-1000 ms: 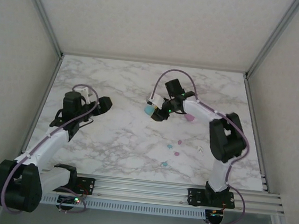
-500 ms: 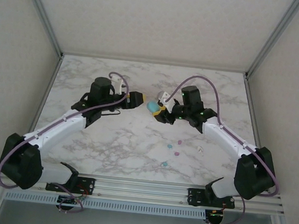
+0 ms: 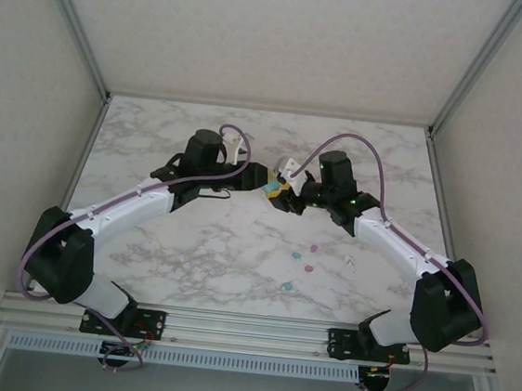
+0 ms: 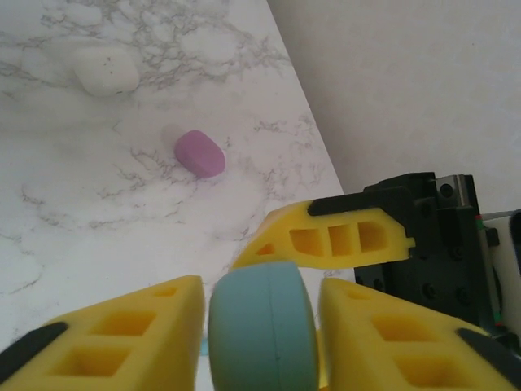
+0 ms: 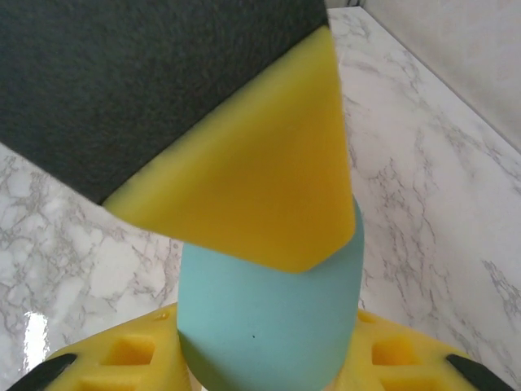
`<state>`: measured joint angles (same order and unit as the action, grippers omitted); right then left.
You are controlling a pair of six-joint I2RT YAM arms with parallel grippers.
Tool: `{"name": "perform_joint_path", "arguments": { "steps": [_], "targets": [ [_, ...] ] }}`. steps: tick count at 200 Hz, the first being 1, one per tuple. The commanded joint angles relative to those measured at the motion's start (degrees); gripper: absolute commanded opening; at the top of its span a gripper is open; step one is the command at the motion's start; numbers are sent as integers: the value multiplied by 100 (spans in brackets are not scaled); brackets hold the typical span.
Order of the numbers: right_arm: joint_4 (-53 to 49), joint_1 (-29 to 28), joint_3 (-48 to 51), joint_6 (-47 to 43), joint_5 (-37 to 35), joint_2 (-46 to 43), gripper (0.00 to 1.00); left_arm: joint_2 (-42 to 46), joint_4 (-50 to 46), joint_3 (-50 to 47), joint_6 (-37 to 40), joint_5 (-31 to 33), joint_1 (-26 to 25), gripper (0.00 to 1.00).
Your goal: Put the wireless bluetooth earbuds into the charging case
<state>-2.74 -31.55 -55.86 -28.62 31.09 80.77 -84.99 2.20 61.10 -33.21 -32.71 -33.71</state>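
Update: left arm is done swinging in from the left side of the table [image 3: 190, 244] and is now meeting the right arm mid-table

left gripper [image 4: 260, 314] was wide a second ago; its fingers are now sitting tight on both sides of the teal case [image 5: 269, 318], looks like a clamp on it

right gripper [image 5: 264, 362] is still pinching the same case from the other end, fingers pressing on its lower body, no change there

so the case is hanging in the air between the two grippers, off the table, both holding it; one left finger is lying across its top in the right wrist view

reading this as the setup for prying the lid: one side holding the base, the other working the top. Lid is looking shut, with just a thin seam showing in the left wrist view

buds [image 3: 309, 267] are all still lying loose on the table near the right arm, teal, pink and a white one, well apart from the case. None are going in yet, so the task is at an early stage

pink case [image 4: 199, 154] and white case [image 4: 106, 69] are sitting untouched on the table farther back

writing: not finding any brand, label or text on the cases, fingers or arms
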Motion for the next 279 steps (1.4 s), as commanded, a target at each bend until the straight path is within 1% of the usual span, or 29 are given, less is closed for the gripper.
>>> {"name": "perform_joint_path", "arguments": {
  "steps": [1, 10, 18, 29, 45, 61, 75, 88, 107, 116, 122, 141, 163, 186, 207, 253, 279],
  "targets": [
    [313, -54, 62, 146, -205, -161, 37, -105, -139, 261, -51, -181, -89, 32],
    [352, -54, 74, 147, -280, -186, 38, -107, -142, 258, -99, -139, -96, 26],
    [402, -60, 95, 182, -390, -209, 39, -89, -97, 216, -175, -58, -92, 23],
    [549, -61, 167, 254, -543, -304, 42, -22, 42, 125, -350, 61, -91, 21],
    [886, -53, 375, 328, -733, -514, 44, 52, 424, -24, -713, 46, -91, 20],
    [1134, -61, 550, 353, -830, -735, 51, 117, 841, -137, -1083, -22, -91, 18],
    [1328, -44, 682, 400, -802, -905, 57, 196, 1165, -245, -1440, -52, -85, 16],
    [1559, 31, 842, 431, -572, -1035, 60, 290, 1411, -332, -1722, -56, -86, 16],
    [1876, 251, 1037, 491, 207, -1141, 60, 395, 1652, -418, -2056, -98, -90, 16],
    [1877, 360, 1029, 475, 648, -1133, 60, 429, 1817, -453, -2247, -158, -80, 16],
    [1858, 406, 1011, 472, 796, -1110, 60, 448, 1902, -483, -2371, -182, -83, 16],
    [2006, 582, 1028, 538, 918, -1058, 60, 539, 2190, -602, -2723, -170, -78, 16],
    [2592, 842, 1136, 875, 1205, -1054, 61, 666, 2378, -710, -2890, -152, -79, 16],
    [2967, 879, 1106, 1065, 1523, -1028, 61, 729, 2460, -727, -2990, -164, -81, 17],
    [3203, 878, 1025, 1234, 1567, -956, 61, 712, 2710, -753, -3216, -201, -78, 17],
    [3416, 740, 799, 1254, 1550, -710, 61, 721, 2812, -749, -3381, -157, -78, 17],
    [3526, 703, 643, 1344, 1523, -578, 59, 734, 2783, -749, -3420, -136, -87, 17]
  ]
}}
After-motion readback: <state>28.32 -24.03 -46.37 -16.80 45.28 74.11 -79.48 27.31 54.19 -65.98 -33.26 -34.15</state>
